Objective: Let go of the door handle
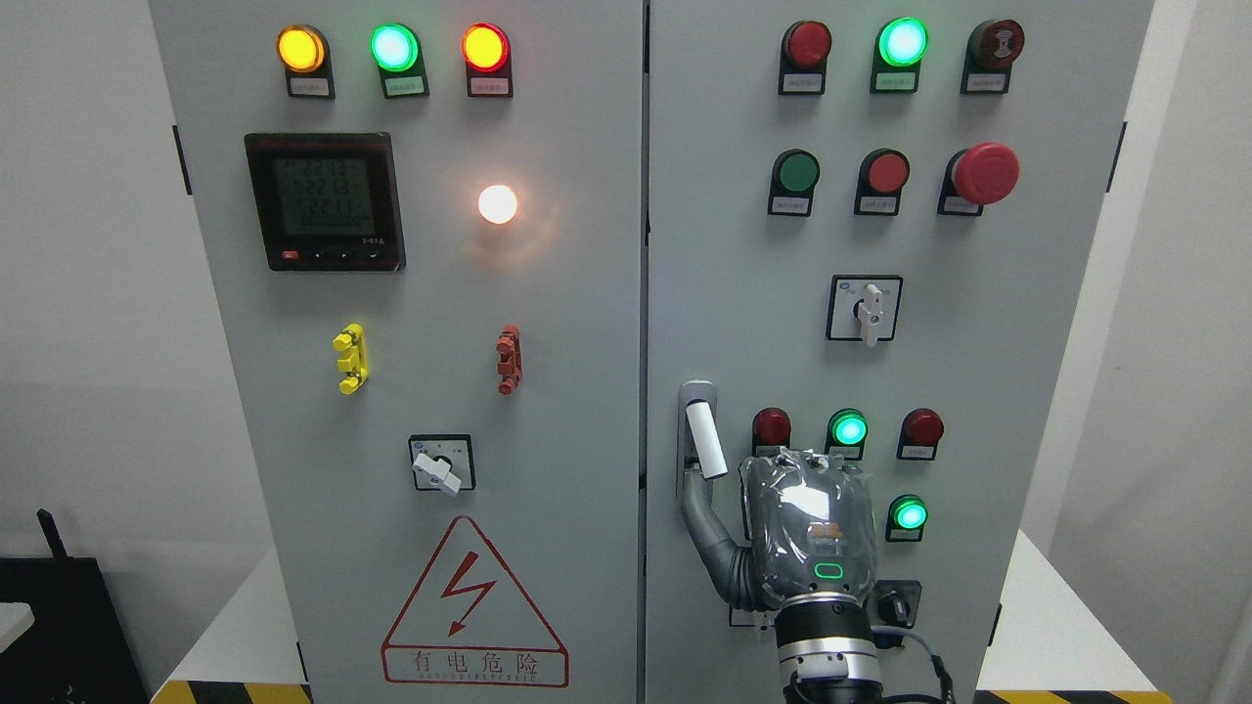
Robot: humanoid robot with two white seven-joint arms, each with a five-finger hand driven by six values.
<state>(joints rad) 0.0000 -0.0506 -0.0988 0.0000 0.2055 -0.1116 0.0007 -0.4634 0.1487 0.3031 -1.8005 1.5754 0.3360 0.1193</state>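
Door handle [706,440], a white lever in a grey recessed plate, is sitting at the left edge of the right cabinet door [978,323], tilted a little from upright. Right hand [782,528] is staying just beside it, to the lower right; its thumb [706,528] is reaching up to the handle's lower end, touching it or nearly, while the other fingers are hidden behind the palm, so I cannot tell whether they are gripping. Green lamps [848,428] are glowing near the hand.

right hand [804,533] raised upright from bottom edge, back toward camera, wrist vertical. thumb [706,523] stretched up-left, other fingers hidden behind palm. left arm not visible.
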